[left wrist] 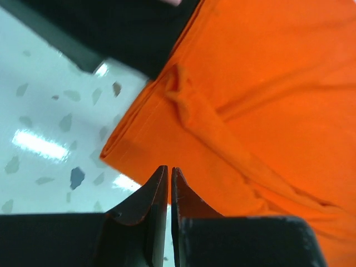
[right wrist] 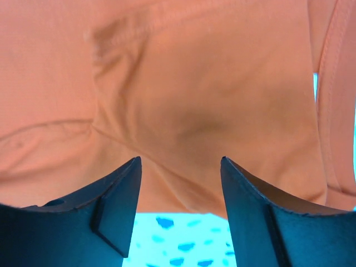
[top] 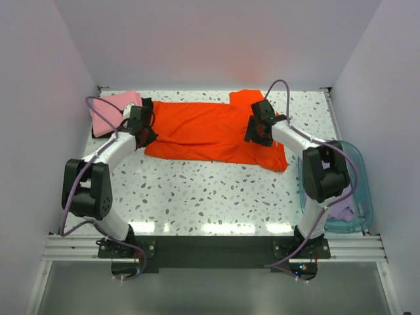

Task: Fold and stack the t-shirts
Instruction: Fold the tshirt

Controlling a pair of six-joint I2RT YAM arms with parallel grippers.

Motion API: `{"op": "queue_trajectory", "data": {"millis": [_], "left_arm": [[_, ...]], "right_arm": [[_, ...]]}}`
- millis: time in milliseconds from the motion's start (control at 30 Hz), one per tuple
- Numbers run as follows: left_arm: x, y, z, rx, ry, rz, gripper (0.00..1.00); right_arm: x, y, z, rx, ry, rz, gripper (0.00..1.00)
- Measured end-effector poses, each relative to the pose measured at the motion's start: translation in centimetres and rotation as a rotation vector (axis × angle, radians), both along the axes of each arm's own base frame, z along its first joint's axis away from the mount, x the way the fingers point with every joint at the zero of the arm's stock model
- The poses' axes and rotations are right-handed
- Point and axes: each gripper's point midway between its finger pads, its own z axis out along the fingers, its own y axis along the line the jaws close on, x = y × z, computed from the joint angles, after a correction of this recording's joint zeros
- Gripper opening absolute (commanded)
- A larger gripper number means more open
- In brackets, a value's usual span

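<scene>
The orange-red t-shirt (top: 210,131) lies spread flat across the far middle of the table, its sleeves towards the right. My left gripper (top: 146,129) is at the shirt's left edge. In the left wrist view the left gripper (left wrist: 169,169) is shut with no cloth between its tips, just over the folded hem (left wrist: 183,128). My right gripper (top: 258,129) hovers over the shirt's right part. In the right wrist view the right gripper (right wrist: 181,161) is open and empty above the orange cloth (right wrist: 194,94). A pink shirt (top: 115,108) lies far left on a black shirt (left wrist: 128,33).
A translucent blue basket (top: 363,190) stands at the table's right edge with pale lavender cloth (top: 341,213) in it. White walls close in the table on the left, back and right. Speckled tabletop (top: 210,197) lies between the shirt and the arm bases.
</scene>
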Motion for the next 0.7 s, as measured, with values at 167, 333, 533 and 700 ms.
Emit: {"op": "queue_trajectory", "data": {"millis": [167,333,533,700], "left_arm": [[2.9,-0.9,0.5,-0.022,-0.025,-0.015,0.09],[3.1,-1.3,-2.6,-0.028,0.053,-0.028,0.08],[2.9,-1.5,-4.5,-0.032,0.098,-0.034,0.09],[4.0,-1.7,-4.4,-0.035,0.086,-0.035,0.13]], "right_arm": [[-2.8,-0.1,0.0,0.036,-0.010,0.010,0.58],[-5.5,-0.5,-2.5,0.031,0.054,0.019,0.57],[-7.1,-1.0,-4.2,0.021,0.094,0.019,0.57],[-7.2,-1.6,-3.9,0.029,0.075,0.007,0.57]]}}
